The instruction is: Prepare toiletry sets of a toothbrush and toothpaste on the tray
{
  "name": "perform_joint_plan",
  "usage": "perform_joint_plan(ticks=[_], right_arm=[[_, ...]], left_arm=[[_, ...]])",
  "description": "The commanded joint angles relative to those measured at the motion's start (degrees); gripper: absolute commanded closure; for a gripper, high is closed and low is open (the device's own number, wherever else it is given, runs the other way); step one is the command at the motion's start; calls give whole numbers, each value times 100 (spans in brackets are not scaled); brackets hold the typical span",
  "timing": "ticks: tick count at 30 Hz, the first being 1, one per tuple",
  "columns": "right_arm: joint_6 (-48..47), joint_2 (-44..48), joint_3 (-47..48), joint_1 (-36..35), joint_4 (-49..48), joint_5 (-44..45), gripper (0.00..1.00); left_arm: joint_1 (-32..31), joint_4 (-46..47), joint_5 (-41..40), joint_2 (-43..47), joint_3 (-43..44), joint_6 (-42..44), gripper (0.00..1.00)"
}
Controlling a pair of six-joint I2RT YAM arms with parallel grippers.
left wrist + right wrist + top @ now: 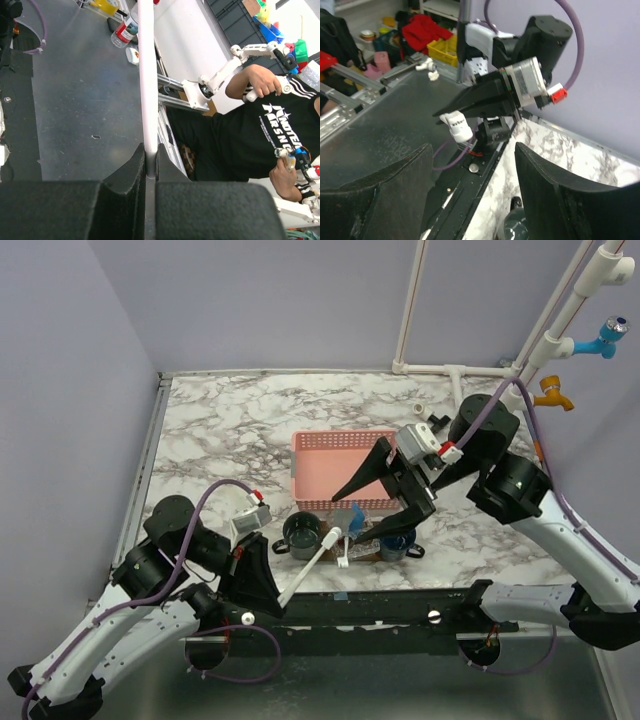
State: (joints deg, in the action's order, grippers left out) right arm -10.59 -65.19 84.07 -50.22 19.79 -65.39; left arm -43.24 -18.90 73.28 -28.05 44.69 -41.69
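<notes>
My left gripper [280,602] is shut on a long white stick that slants up and right from the jaws towards the tray [368,553]. In the left wrist view the stick [147,75] runs straight up from the closed jaws [148,150]. My right gripper [343,517] hangs open above the tray's middle; its fingers [395,200] stand wide apart with nothing between them [472,150]. A slim white piece [344,552], perhaps the toothbrush, lies at the tray's left end. The tray is mostly hidden.
A pink mesh basket [345,468] stands behind the tray. Two dark round cups [302,532] [398,543] sit left and right of the tray; one shows in the right wrist view [517,227]. A small blue object [356,514] lies below the right fingers.
</notes>
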Motion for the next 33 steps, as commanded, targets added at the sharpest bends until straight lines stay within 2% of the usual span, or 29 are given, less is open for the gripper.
perform_joint_plan(ticks=[1,4,8,11,15,19,27,30,33], right_arm=[[852,-59,-73,-32,-1317,-880,33],[1706,-109,-313,-33,-2398,-1134,35],[2315,-274,-447,-32,-3110,-1319,35],[3056,-383,-652,-32,-4024,-1447,35],[4278,-556,-971,-32,-5632,-1581,36],[5857,-782,-1206,-52,-7678,-1626,39],[8627,-1594,-983,-172,-10955,-1635,40],[9490,-1917,-766,-233,-11888,-1657,41],[9861,-2072,-647,-289,-12201,-1705,41]], left_arm=[[26,318,327,89,-122,64,100],[22,646,398,105,-194,-113,100],[20,787,436,51,-197,-154,100],[18,868,475,44,-213,-178,100],[18,913,527,22,-215,-186,100],[18,913,539,-2,-206,-187,100],[18,962,539,-63,-188,-199,100],[18,1000,513,-61,-187,-214,100],[17,1028,497,-68,-171,-238,100]])
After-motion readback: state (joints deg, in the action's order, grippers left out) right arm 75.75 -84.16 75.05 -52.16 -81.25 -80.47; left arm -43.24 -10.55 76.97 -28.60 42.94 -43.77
